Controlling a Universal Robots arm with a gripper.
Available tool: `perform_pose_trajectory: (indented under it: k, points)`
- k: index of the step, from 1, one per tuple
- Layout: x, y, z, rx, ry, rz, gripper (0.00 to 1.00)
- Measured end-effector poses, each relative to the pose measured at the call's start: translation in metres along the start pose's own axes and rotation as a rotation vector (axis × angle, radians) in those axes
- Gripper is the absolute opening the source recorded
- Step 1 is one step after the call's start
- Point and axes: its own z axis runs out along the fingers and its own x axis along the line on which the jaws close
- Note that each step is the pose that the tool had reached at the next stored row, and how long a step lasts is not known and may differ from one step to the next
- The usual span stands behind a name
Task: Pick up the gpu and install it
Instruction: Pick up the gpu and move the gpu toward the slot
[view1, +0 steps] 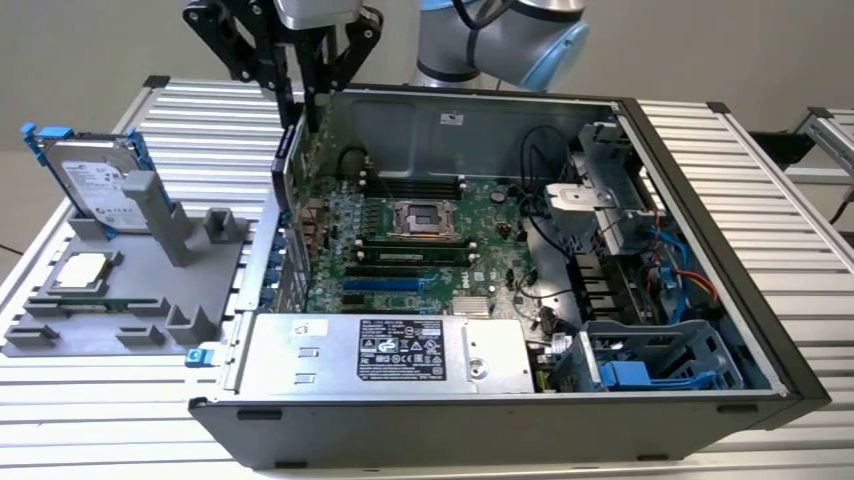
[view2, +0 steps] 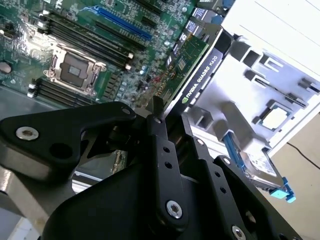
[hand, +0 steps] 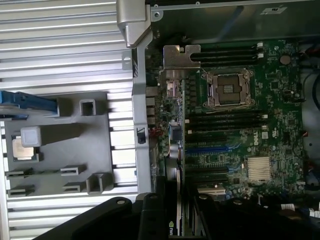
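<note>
One graphics card (view1: 282, 160) hangs upright on its long edge from the end effector (view1: 300, 100), whose black fingers are pressed together on the card's upper edge. The card is at the side of the open computer case (view1: 534, 410) toward the exterior view's left, just inside the case wall and over the edge of the green motherboard (view1: 334, 225). Whether its lower edge touches the board cannot be told.

In the second wrist view the end effector (view2: 157, 107) pinches the card (view2: 192, 65), which shows its green board face and a black edge. In the first wrist view the card (hand: 181, 56) is seen end-on, with its silver bracket farthest from the end effector (hand: 165, 210) and a blue slot (hand: 210, 149) on the motherboard just beside it.

Inside the case, the empty processor socket (view1: 420, 215) sits near the middle of the board, and a silver power supply (view1: 400, 350) lies along the near wall.

The case rests on a ribbed metal tabletop (view1: 747, 150). Beside it, toward the exterior view's left, a grey holder (view1: 120, 320) carries a hard drive (view1: 87, 180) standing on edge and a processor chip (view1: 83, 270) lying flat.
</note>
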Motion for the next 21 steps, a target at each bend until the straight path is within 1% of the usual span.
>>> perform_pose_trajectory:
  k: [21]
  points:
    - [-0.0214, 0.0018, -0.0001, -0.0001, -0.0009, 0.023, 0.00]
